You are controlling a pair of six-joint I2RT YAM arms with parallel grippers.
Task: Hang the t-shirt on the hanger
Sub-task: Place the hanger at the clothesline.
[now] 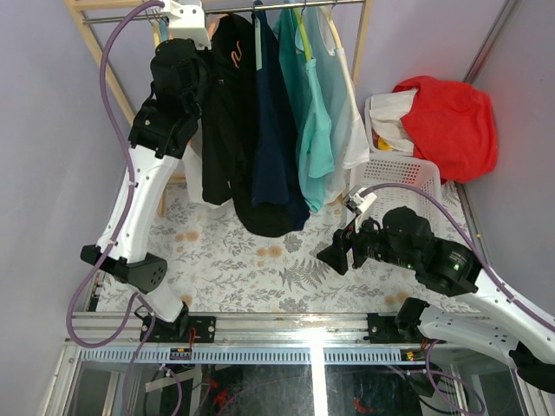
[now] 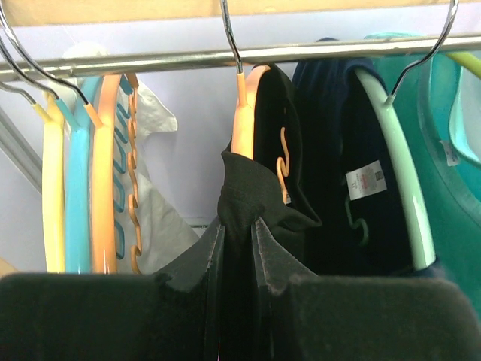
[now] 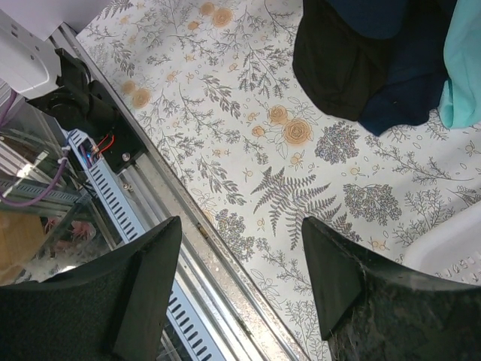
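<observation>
The black t-shirt (image 1: 227,130) hangs from the rail at the back, draped over the orange hanger (image 1: 236,54). In the left wrist view the orange hanger (image 2: 242,120) has its silver hook over the rail, and the t-shirt (image 2: 279,120) lies over its shoulder. My left gripper (image 2: 237,226) is raised to the rail (image 1: 206,76) and is shut on a bunched fold of the t-shirt just below the hanger's neck. My right gripper (image 1: 338,256) is open and empty, well above the floral cloth (image 3: 240,222) near the table's front edge.
On the rail hang a navy shirt (image 2: 338,143) on a mint hanger (image 2: 402,188), teal shirts (image 1: 314,113), and empty yellow (image 2: 52,195), blue (image 2: 75,195) and orange (image 2: 104,180) hangers at the left. A white basket (image 1: 406,169) with a red cloth (image 1: 451,117) stands at the right. Dark hems (image 3: 338,68) hang over the table.
</observation>
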